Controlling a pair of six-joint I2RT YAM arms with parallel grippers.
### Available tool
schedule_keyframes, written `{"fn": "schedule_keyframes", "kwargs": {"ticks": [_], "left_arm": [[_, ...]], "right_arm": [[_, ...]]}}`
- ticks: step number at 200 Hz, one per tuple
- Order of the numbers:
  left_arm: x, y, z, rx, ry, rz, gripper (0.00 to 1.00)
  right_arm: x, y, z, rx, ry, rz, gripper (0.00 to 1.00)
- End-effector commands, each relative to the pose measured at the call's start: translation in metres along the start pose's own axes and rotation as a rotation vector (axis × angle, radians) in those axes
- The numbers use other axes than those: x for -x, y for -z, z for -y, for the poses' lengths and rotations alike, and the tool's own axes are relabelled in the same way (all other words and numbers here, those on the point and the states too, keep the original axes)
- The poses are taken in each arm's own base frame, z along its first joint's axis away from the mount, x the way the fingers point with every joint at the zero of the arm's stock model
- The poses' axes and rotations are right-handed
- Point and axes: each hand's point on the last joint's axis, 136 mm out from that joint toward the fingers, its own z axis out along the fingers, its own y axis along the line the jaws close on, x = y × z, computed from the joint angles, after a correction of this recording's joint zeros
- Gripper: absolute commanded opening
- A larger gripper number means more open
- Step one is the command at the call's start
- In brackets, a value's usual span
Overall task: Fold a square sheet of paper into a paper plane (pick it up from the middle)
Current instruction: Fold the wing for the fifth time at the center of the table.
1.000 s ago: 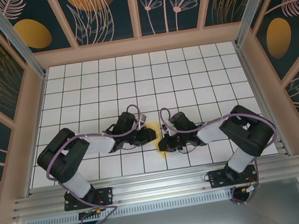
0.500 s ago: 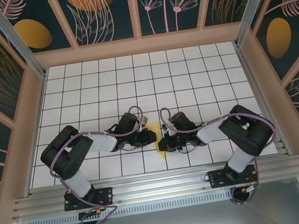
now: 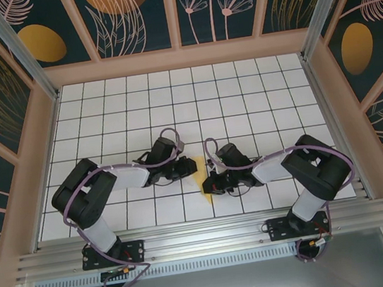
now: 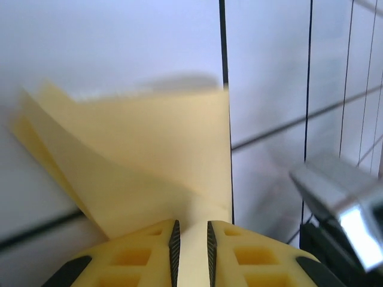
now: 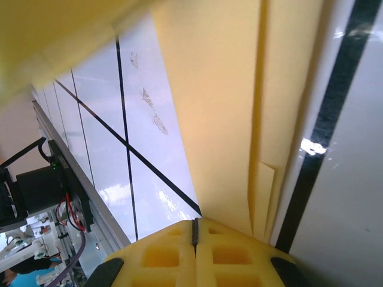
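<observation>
**A:** What has shifted in the last second?

**B:** Only the left arm. Its elbow has swung inward, and the left tool [image 3: 183,169] has crept a little toward the far side of the desk [image 3: 241,93], leaving the paper in place. The right arm has not stirred.

**A:** So a fold is under way?

**B:** I'd judge so: one side anchors while the other moves over the sheet. There is no dart shape yet, so the plane looks far from done.

**A:** How do the tools stand?

**B:** The left tool is narrow, just over the yellow sheet [image 4: 149,155], with nothing clamped between its pads [image 4: 175,239]. The right tool [image 5: 194,226] is fully closed with its tips at the sheet. I cannot tell whether it nips an edge or only presses down.

**A:** And the sheet itself?

**B:** It lies mid-desk between the two tools, mostly hidden under them from above. Close up it is thin and pale yellow, already doubled into layers that fan apart by the left tool. Long straight creases run beside the right one.
</observation>
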Motion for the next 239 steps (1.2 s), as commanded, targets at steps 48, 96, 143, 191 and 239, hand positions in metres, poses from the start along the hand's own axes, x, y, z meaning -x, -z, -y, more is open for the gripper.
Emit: {"fn": "schedule_keyframes", "kwargs": {"ticks": [48, 96, 143, 191, 239], "left_arm": [[0.025, -0.008, -0.022, 0.066, -0.012, 0.036, 0.24], [0.031, -0.007, -0.031, 0.087, -0.026, 0.044, 0.24], [0.039, -0.009, -0.034, 0.087, -0.046, 0.04, 0.25], [0.054, -0.004, -0.041, 0.123, -0.04, 0.069, 0.25], [0.063, -0.001, -0.047, 0.13, -0.048, 0.09, 0.25]], "right_arm": [[-0.034, 0.006, 0.078, -0.293, -0.143, -0.056, 0.0], [-0.036, 0.007, 0.08, -0.296, -0.148, -0.057, 0.0], [-0.037, 0.006, 0.081, -0.297, -0.149, -0.061, 0.0], [-0.038, 0.007, 0.083, -0.301, -0.154, -0.057, 0.0], [-0.039, 0.007, 0.085, -0.306, -0.162, -0.055, 0.0]]}}
